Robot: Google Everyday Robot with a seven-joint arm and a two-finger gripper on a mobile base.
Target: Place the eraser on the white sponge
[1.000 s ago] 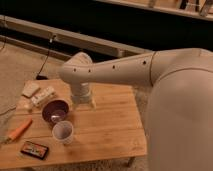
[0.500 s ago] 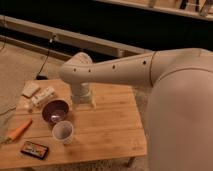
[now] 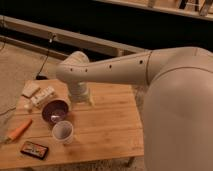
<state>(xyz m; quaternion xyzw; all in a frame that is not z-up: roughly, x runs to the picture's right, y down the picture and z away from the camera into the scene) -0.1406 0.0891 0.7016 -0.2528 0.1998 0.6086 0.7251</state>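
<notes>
One eraser (image 3: 35,149), one bowl (image 3: 55,111), one cup (image 3: 63,132), one orange stick (image 3: 20,129), two white blocks (image 3: 31,90) (image 3: 43,97), one pincer (image 3: 82,98) behind bowl.

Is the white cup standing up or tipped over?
Upright: the cup shows its mouth facing up. The hand hangs behind the bowl.

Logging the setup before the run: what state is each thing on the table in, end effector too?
Eraser: flat on table, label up, untouched.
Sponge: bare, nothing on it.
Bowl: upright.
Cup: upright.
Orange stick: lying flat.
End effector: open, well above table behind bowl, holding nothing.
</notes>
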